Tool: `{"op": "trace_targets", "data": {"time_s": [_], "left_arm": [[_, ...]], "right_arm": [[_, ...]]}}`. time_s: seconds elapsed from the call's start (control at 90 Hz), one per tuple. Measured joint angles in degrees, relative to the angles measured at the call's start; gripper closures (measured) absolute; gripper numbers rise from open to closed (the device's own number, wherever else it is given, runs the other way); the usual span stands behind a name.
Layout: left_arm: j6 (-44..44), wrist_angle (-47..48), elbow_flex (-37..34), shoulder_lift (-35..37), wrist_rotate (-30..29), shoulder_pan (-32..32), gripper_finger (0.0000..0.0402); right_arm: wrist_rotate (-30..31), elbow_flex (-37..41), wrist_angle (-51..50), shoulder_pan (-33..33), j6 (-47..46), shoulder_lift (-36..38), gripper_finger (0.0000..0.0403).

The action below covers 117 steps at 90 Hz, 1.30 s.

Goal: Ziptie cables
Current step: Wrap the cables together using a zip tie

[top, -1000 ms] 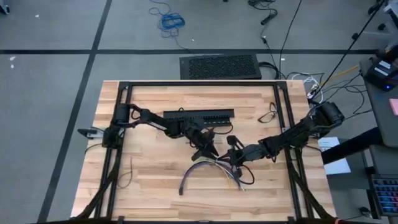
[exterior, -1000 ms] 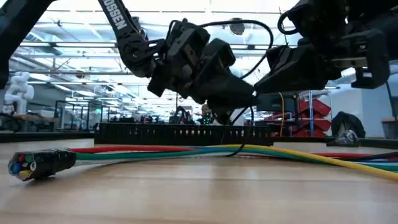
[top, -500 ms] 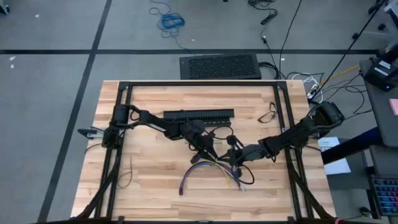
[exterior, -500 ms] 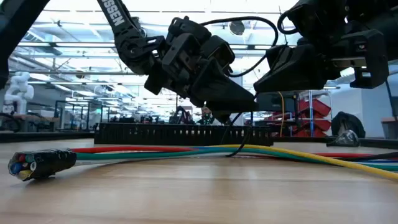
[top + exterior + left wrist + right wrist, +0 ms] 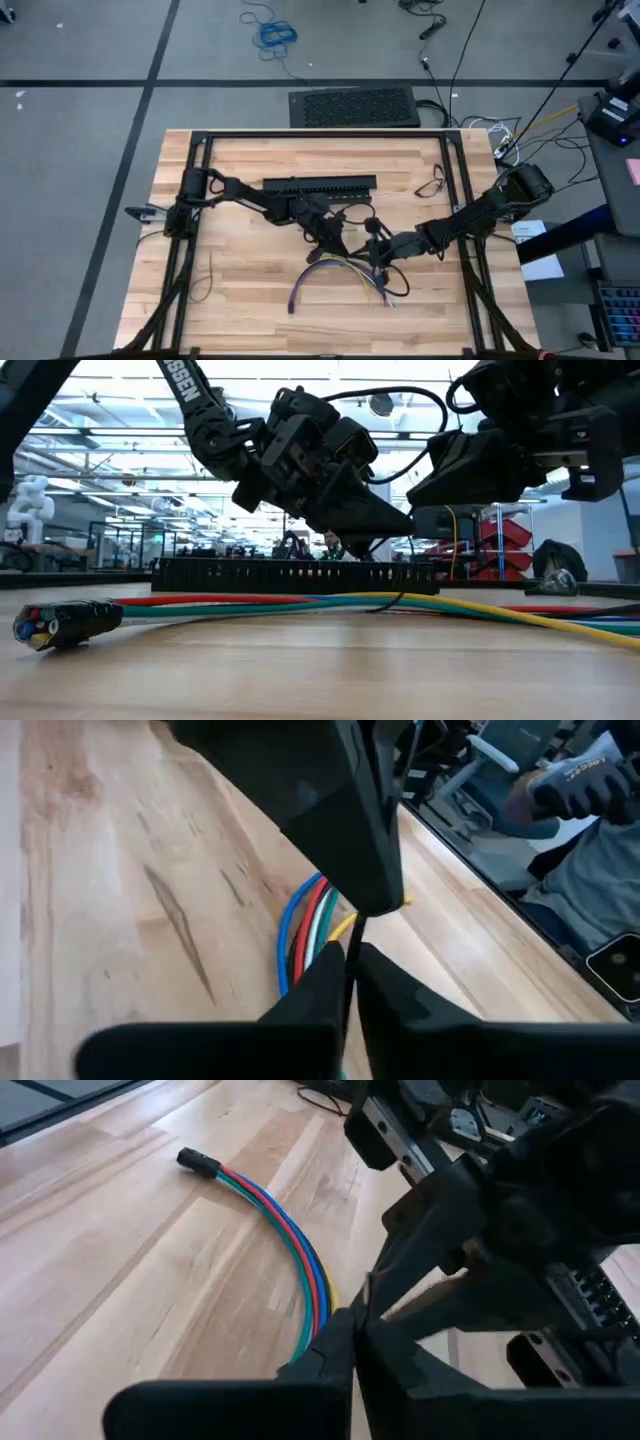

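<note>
This is a robotics lab or workshop: a wooden worktop inside a black metal frame stands on a grey carpeted floor marked with dark tape lines, with loose cords, among them a blue coil, lying about. The level view across the worktop looks into a large open hall with bright ceiling lights, a white robot figure at the far side and red equipment behind. A person's sleeve and gloved hand show at a neighbouring desk.
</note>
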<state>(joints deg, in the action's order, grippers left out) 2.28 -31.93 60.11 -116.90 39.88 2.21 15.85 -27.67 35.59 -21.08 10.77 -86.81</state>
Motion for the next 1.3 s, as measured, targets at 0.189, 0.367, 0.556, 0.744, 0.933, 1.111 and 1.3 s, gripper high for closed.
{"op": "trace_targets", "data": {"time_s": [0.189, 0.367, 0.556, 0.744, 0.933, 1.111, 1.3], "left_arm": [[-1.1, -0.6, 0.1, 0.0, -0.1, 0.1, 0.0396], [-1.9, -0.6, 0.1, 0.0, -0.5, 0.0, 0.0398], [-4.6, -0.7, 0.1, 0.0, -2.4, -0.3, 0.0398], [-4.5, -1.9, 0.1, 0.0, -3.8, -0.3, 0.0399], [-4.1, -2.1, 0.1, -1.1, -4.4, -0.9, 0.0399], [-2.9, -3.4, 0.1, -4.2, -4.5, -1.9, 0.0399], [-1.3, -7.1, 0.1, -5.7, -3.7, -2.3, 0.0399]], "right_arm": [[4.3, 0.1, -1.7, -0.1, 1.6, 3.2, 0.0403], [9.2, 0.1, -5.2, -0.1, 2.1, 8.6, 0.0403], [14.5, -2.8, -15.9, -0.1, 0.0, 12.3, 0.0403], [21.8, -12.7, -33.4, -0.1, -2.4, 10.0, 0.0403], [26.6, -18.9, -42.9, -0.1, -5.5, 8.0, 0.0403], [31.6, -21.4, -50.1, -0.1, -10.7, 7.6, 0.0403], [36.9, -21.7, -52.2, 0.4, -14.4, 7.6, 0.0403]]}}
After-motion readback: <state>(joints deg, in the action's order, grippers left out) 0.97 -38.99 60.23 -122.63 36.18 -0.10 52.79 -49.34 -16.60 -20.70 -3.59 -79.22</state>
